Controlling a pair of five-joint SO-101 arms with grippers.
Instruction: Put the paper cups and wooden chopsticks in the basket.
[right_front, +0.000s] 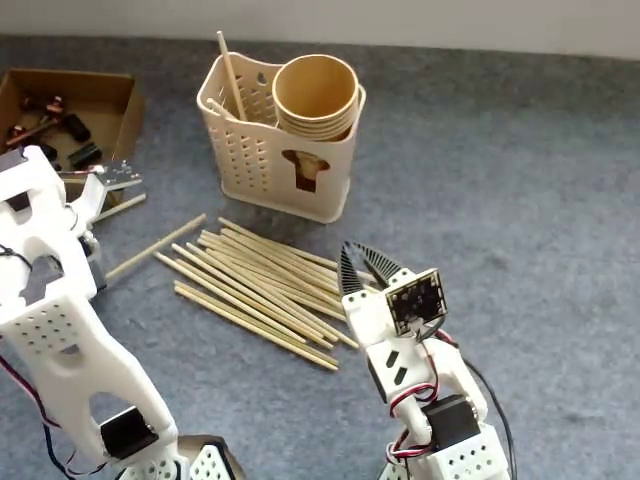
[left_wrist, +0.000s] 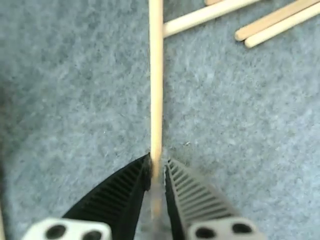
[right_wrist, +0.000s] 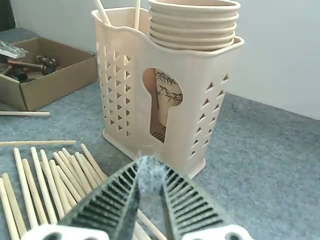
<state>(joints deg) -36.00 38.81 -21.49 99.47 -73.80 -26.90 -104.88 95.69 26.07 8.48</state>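
Left gripper (left_wrist: 157, 167), off to the left of the basket (right_front: 250, 160), is opening around one wooden chopstick (left_wrist: 156, 90). Loose chopsticks (right_front: 260, 285) lie just in front of the basket, with paper cups (right_front: 315, 90) stacked inside it. Right gripper (right_front: 362, 265) sits front-right of it, jaws pinched together.

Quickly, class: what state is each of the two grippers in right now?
Left gripper: slightly open and opening, around a thin pale wooden chopstick.
Right gripper: closed, holding nothing.
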